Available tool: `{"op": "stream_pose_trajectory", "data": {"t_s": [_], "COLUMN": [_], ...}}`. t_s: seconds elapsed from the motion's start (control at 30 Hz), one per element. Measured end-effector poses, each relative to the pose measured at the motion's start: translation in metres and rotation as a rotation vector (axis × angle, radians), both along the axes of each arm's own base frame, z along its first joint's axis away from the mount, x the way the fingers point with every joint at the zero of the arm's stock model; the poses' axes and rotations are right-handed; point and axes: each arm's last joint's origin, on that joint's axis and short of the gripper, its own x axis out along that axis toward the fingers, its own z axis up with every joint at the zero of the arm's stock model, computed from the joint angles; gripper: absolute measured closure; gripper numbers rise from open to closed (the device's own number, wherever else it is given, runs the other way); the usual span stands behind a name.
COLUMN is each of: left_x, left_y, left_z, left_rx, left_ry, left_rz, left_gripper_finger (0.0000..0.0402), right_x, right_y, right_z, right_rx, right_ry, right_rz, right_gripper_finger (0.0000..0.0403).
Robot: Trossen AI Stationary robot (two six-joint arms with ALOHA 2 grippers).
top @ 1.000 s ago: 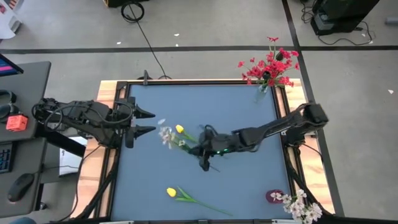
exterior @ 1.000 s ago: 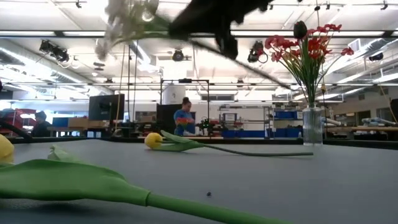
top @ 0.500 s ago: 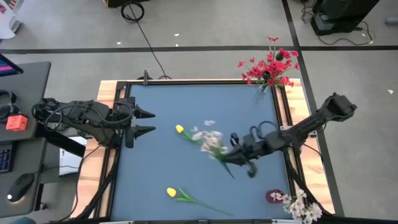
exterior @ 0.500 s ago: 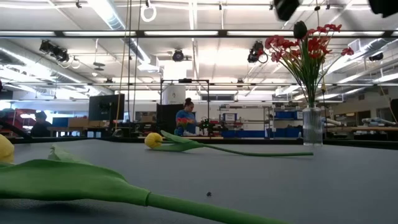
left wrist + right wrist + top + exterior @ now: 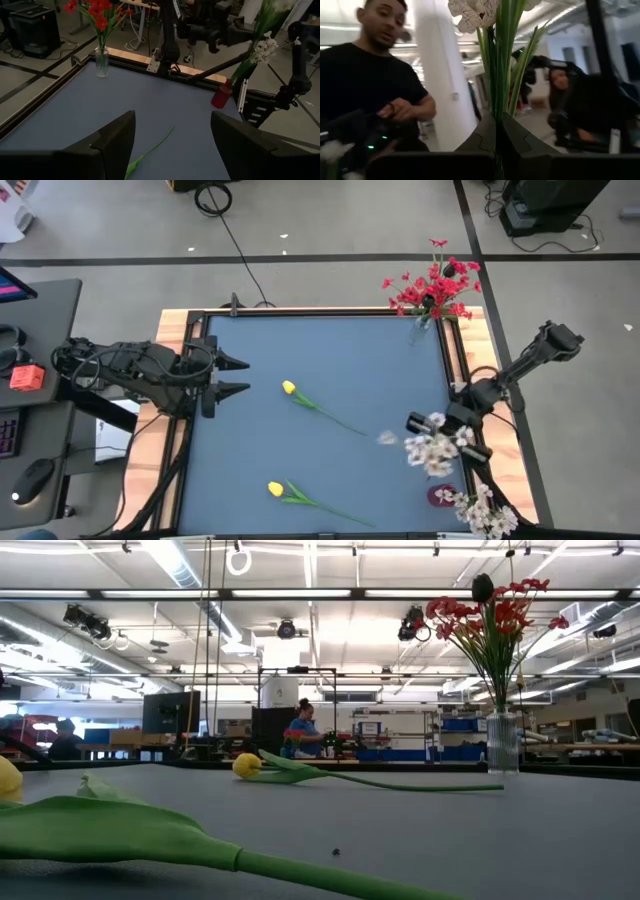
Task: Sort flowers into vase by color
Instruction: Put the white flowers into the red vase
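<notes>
Blue table mat (image 5: 330, 350): you have bare room across its middle and far half; two yellow tulips (image 5: 288, 388) lie left of centre. Your right gripper (image 5: 447, 427), at the right edge, is clamped on the whitish-pink spray (image 5: 432, 448), just beside the dark-red vase (image 5: 441, 496). Your left gripper (image 5: 235, 376) waits, jaws spread, at the left edge. Red flowers (image 5: 432, 285) stand far right.

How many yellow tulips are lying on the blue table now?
2. One yellow artificial tulip lies mid-table near the left end effector; the other yellow tulip lies by the near edge. None looks hidden.
</notes>
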Motion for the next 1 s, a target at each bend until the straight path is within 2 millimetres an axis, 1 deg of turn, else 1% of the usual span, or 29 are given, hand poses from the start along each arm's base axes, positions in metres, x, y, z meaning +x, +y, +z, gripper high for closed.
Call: {"op": "stream_pose_trajectory", "data": {"t_s": [0.17,0.3,0.43,0.67,1.0], "left_x": [0.0,0.0,0.0,0.0,0.0], "left_y": [0.0,0.0,0.0,0.0,0.0], "left_z": [0.0,0.0,0.0,0.0,0.0], "left_rx": [0.0,0.0,0.0,0.0,0.0], "left_ry": [0.0,0.0,0.0,0.0,0.0], "left_rz": [0.0,0.0,0.0,0.0,0.0], "left_gripper_finger": [0.0136,0.0136,0.0136,0.0136,0.0136], "right_x": [-0.018,-0.029,-0.04,-0.047,-0.051], "right_y": [-0.005,-0.008,-0.009,-0.001,0.007], "right_z": [-0.009,-0.019,-0.021,-0.03,-0.034], "right_rx": [0.002,0.026,0.077,0.078,0.068], "right_ry": [-0.014,0.013,-0.032,0.003,0.005], "right_rz": [0.077,0.121,0.165,0.224,0.207], "right_gripper_finger": [0.0393,0.0393,0.0393,0.0393,0.0393]}}
